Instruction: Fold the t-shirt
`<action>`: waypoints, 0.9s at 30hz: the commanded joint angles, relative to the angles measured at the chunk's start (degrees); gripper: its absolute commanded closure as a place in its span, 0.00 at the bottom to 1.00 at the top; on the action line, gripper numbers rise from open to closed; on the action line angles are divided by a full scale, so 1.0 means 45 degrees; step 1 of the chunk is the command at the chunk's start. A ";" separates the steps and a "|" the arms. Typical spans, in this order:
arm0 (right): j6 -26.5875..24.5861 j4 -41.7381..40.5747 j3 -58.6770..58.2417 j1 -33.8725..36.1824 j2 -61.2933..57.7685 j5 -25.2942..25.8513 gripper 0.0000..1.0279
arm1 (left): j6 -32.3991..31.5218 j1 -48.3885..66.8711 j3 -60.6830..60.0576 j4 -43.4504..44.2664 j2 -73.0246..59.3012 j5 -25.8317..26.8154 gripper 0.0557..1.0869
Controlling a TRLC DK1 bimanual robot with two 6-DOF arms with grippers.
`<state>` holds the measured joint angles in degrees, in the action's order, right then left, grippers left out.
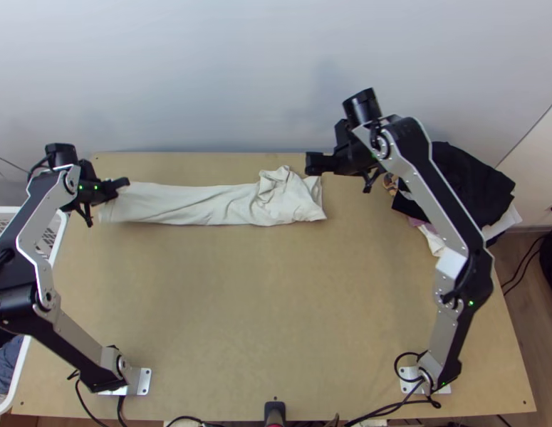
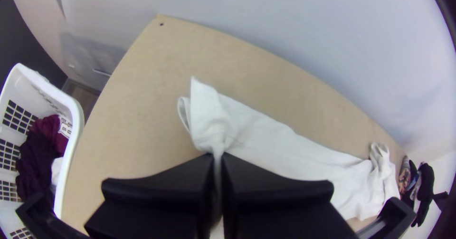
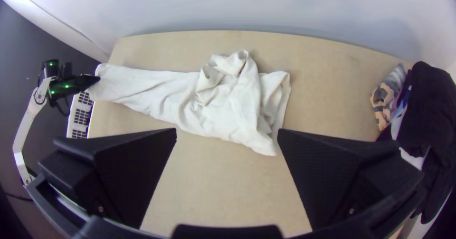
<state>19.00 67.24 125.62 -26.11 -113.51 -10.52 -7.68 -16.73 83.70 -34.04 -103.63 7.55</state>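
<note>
From my station, I'm seeing the t-shirt [image 1: 204, 203] lying on the table [image 1: 276, 299], stretching from the upper left of the frame to its upper middle. Behind the table, the wall [image 1: 204, 71] is running across the frame's top. At the left edge, the basket [image 2: 74, 129] is standing beside the table, with clothes [image 2: 38, 153] lying in it. A pile of laundry [image 1: 461, 181] is lying at the upper right, on the table's right side. I'm holding the left gripper [image 1: 122, 186] at the t-shirt's left end; the right gripper [image 1: 315, 164] is hanging by its right end, left of the pile.
</note>
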 commanded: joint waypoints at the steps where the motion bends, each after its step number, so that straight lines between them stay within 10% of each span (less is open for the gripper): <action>1: -0.0004 0.0018 -0.0865 0.0196 0.0811 0.0112 0.04 | -0.0773 0.0984 0.0501 0.0124 0.1174 0.0119 0.96; 27: 0.0015 -0.0802 -0.4420 0.1114 0.3038 0.0542 0.04 | -0.3703 1.0066 0.4154 0.1120 -0.1521 -0.1717 0.96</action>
<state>18.81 63.90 107.31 -21.76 -100.99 -8.16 -21.82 19.81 96.16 -31.14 -102.19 3.16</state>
